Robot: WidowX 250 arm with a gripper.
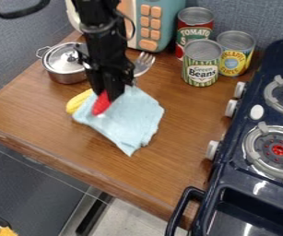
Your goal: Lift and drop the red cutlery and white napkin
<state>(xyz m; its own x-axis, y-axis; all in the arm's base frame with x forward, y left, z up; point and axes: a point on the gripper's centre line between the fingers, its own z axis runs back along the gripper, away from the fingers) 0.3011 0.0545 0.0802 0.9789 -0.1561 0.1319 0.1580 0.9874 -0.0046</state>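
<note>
Landmark = pale blue cloth (pixel 131 115), prob. the task's napkin, lying crumpled on the wood counter (pixel 174 152). Gripper (pixel 111 92) is down at the cloth's far edge, pointing at the counter, arm above it. Red cutlery handle (pixel 100 104) is over the cloth's far-left part in the view, tilted up between the gripper's fingers; silver fork head (pixel 144 63) is just past the cloth's far edge, on the other side of the gripper. Looks like one fork w/ its middle hidden by the gripper, but can't confirm the join. Yellow toy food (pixel 78 101) pokes out at the cloth's left edge.

Rest, rel. to cloth: lidded pot (pixel 65 64) beyond it & left; green beans can (pixel 201 63) beyond & right, w/ tomato can (pixel 194 27) and pineapple can (pixel 234 54) behind; toy microwave (pixel 153 23) farther off; stove (pixel 254 152) well apart on the right.

Step in hand, my read: the pickup, cutlery + cloth together. Gripper state: mostly closed, prob. gripping the red handle, though its dark body covers the contact spot. Next move calls for a firm hold on both handle and a cloth fold, then a straight, slow lift & release. Risk: cloth slips off and only the fork rises, or the yellow piece gets dragged along.
</note>
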